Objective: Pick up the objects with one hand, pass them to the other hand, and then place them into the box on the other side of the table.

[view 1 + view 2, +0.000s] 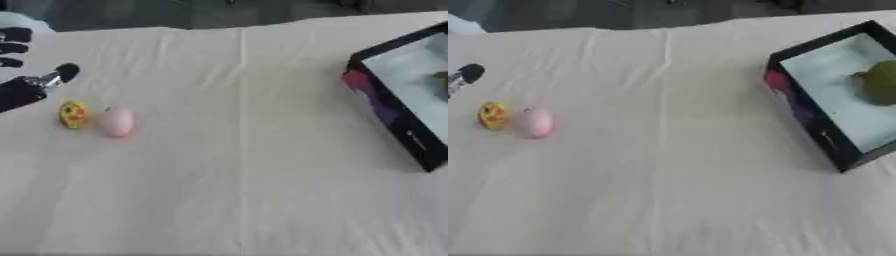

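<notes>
A small yellow round object [74, 114] with orange marks lies at the left of the table, close to a pink egg-shaped object [117, 122] on its right. My left hand [22, 87] hangs at the left edge just above and left of the yellow object, fingers spread and straight, thumb tip [66, 71] pointing to the right, holding nothing. A black box [820, 125] with a pale inside stands at the right edge, and a green round object [881, 82] lies in it. My right hand shows in neither view.
A cream cloth [245, 175] covers the table, with a fold line running down its middle. The table's far edge meets a dark floor at the top. The box's outer wall carries pink and purple markings [785, 90].
</notes>
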